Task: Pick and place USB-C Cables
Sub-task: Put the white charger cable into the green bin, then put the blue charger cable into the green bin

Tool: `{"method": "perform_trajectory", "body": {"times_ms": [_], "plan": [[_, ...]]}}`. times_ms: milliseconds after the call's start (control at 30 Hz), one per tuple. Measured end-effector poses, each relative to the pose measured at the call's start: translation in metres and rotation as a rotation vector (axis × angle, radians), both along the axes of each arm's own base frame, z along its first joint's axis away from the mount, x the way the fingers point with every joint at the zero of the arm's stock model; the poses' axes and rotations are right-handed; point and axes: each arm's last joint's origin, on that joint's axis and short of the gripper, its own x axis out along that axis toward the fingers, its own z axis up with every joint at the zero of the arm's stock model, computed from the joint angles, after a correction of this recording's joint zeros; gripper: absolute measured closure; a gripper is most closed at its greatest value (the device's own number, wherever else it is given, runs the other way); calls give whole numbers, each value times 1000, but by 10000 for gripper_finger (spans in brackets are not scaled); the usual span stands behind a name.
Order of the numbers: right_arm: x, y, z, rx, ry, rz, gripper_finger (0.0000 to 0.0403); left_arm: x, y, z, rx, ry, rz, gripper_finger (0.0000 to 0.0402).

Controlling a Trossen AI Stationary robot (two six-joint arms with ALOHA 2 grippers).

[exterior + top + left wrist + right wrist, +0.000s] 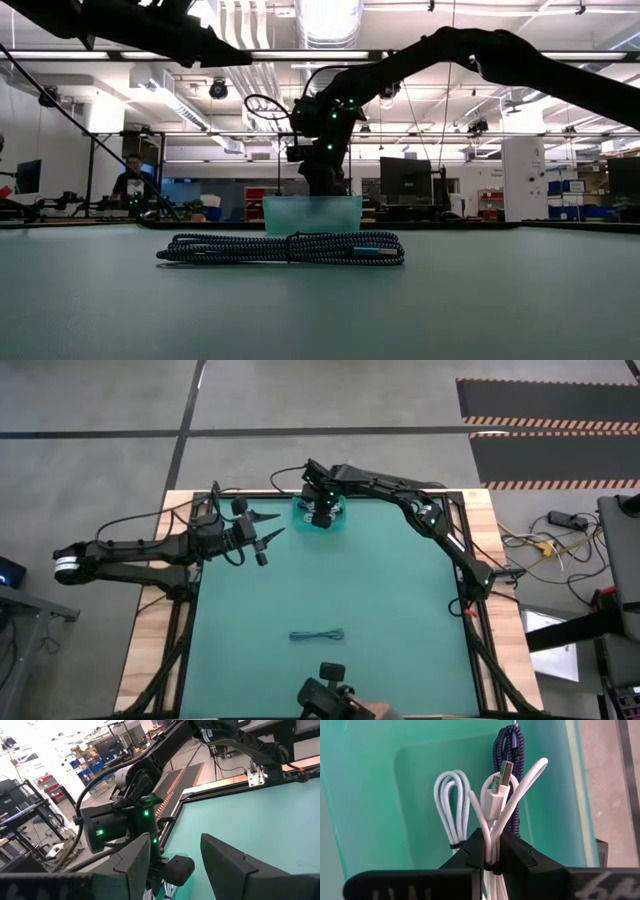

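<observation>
A teal bin (300,518) stands at the table's far edge. My right gripper (320,515) hangs over it, fingers pointing down, shut on a smooth white cable (492,815). In the right wrist view, a white braided cable (452,805) and a dark braided cable (512,750) lie on the bin floor (370,795). Another dark braided cable (316,635) lies bundled flat on the mat near the table's near edge, also in the low view (285,248). My left gripper (272,528) hovers open to the left of the bin, touching nothing. My right gripper (491,847) pinches the white cable's bundled strands (491,836) between its two fingers, coming from above and pointing down into the bin. The loops and a metal plug (506,770) stick out past the fingertips. Whether they touch the bin floor, I cannot tell.
The green mat (380,590) lies open between the bin and the near cable. A camera mount (330,695) sits at the near edge. Wooden table borders (150,650) run along both sides. A person (130,180) sits in the room far behind the table.
</observation>
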Motion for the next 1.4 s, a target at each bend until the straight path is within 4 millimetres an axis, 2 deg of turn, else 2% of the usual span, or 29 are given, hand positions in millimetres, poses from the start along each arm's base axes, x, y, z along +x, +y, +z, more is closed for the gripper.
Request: {"method": "perform_trajectory", "body": {"times_ms": [300, 733, 1000, 1167, 1400], "plan": [[0, 0, -3, 2, 1, -1, 368, 0, 0, 0, 0, 0, 0, 242], [0, 0, -2, 9, -6, -23, 294, 0, 0, 0, -1, -1, 0, 242], [0, 0, -1, 14, -7, -35, 270, 0, 0, 0, -1, 0, 0, 242], [-1, 1, 6, 9, -18, -37, 271, 0, 0, 0, -2, 2, 0, 242], [-8, 8, 33, 18, -42, -60, 281, 0, 0, -1, -13, 6, 0, 242]]}}
